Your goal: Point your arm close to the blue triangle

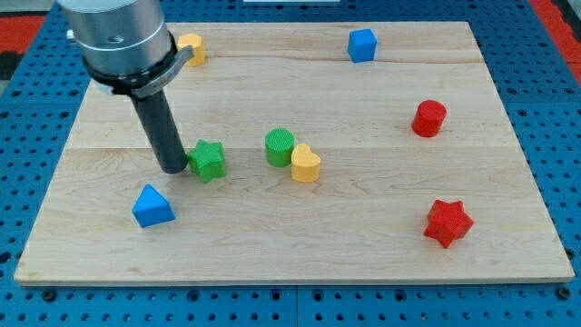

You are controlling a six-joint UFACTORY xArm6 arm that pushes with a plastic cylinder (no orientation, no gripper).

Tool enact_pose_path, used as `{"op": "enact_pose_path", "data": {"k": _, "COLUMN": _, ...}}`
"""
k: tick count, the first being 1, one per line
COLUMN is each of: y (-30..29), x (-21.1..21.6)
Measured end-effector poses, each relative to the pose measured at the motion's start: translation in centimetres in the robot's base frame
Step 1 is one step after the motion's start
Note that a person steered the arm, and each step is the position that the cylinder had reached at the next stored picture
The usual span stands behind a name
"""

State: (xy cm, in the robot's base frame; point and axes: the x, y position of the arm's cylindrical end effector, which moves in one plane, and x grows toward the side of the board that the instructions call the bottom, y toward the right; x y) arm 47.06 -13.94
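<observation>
The blue triangle (pixel 152 206) lies on the wooden board (pixel 363 245) at the lower left. My tip (pixel 172 169) rests on the board just above and to the right of it, a short gap away. The tip touches or nearly touches the left side of a green star (pixel 208 161). The dark rod rises from the tip to the arm's grey end at the view's top left.
A green cylinder (pixel 280 146) and a yellow heart (pixel 305 164) stand together at the middle. A yellow block (pixel 192 47) is partly hidden behind the arm at the top left. A blue cube (pixel 361 44) is at the top, a red cylinder (pixel 429 118) and a red star (pixel 448 222) at the right.
</observation>
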Motion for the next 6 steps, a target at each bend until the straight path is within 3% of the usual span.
{"op": "enact_pose_path", "data": {"k": 2, "y": 6.7, "x": 0.0}}
{"op": "enact_pose_path", "data": {"k": 4, "y": 5.5, "x": 3.5}}
{"op": "enact_pose_path", "data": {"k": 6, "y": 10.6, "x": 6.1}}
